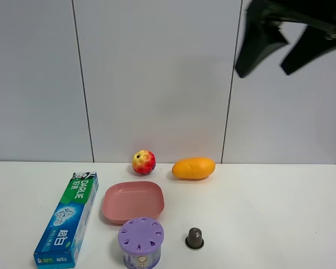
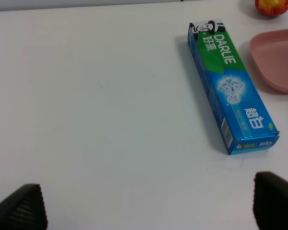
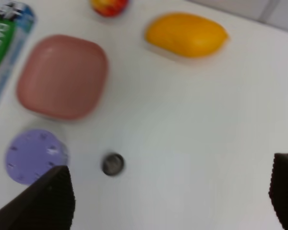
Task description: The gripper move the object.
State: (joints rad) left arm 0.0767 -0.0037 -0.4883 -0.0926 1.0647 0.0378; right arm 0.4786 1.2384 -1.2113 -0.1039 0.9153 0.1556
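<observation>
The object, a long green and blue toothpaste box (image 1: pixel 67 219) with white lettering, lies flat at the table's front left. In the left wrist view the box (image 2: pixel 230 96) lies ahead of my left gripper (image 2: pixel 149 208), whose two dark fingertips (image 2: pixel 21 208) stand far apart with bare table between them. My right gripper (image 1: pixel 263 72) hangs high at the upper right, well above the table, open and empty. The right wrist view shows its fingertips (image 3: pixel 43 201) spread wide, with the box's end (image 3: pixel 5 43) at the frame's edge.
A pink square plate (image 1: pixel 133 201) sits right of the box, with a purple round canister (image 1: pixel 140 242) in front of it. A small dark capsule (image 1: pixel 194 239) stands nearby. A red-yellow apple (image 1: pixel 144 162) and an orange mango (image 1: pixel 194 167) lie by the wall.
</observation>
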